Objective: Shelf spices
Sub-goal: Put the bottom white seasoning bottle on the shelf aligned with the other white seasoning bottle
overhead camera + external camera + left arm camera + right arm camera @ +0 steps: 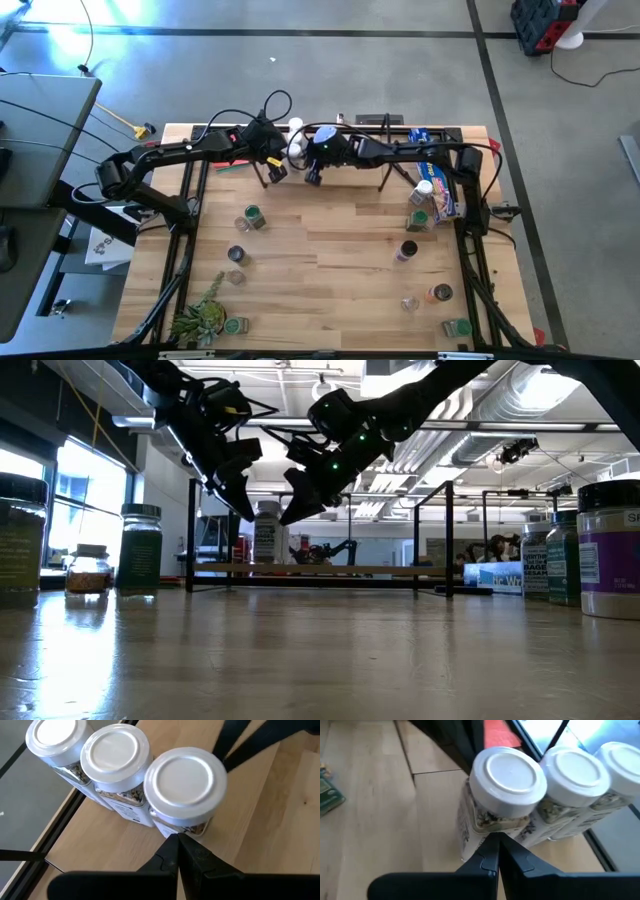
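Three white-lidded spice jars stand in a row on the shelf's light wooden board at the table's far edge. Both grippers hang over that spot, one on each side of the end jar. My left gripper is shut, its tips at that jar's side. My right gripper is shut too, its tips at the opposite side. The shelf's black wire uprights rise from the board. My left gripper has its shut fingertips against the end jar's side wall, below the lid, slanting down from above. The jar stands upright on the shelf board. My right gripper has its shut fingertips against the same jar's wall from the other side, slanting down.
More jars stand scattered on the table: green-topped ones on the left, several on the right. A long blue box lies at the right, a green plant at the near left. The table's middle is bare wood.
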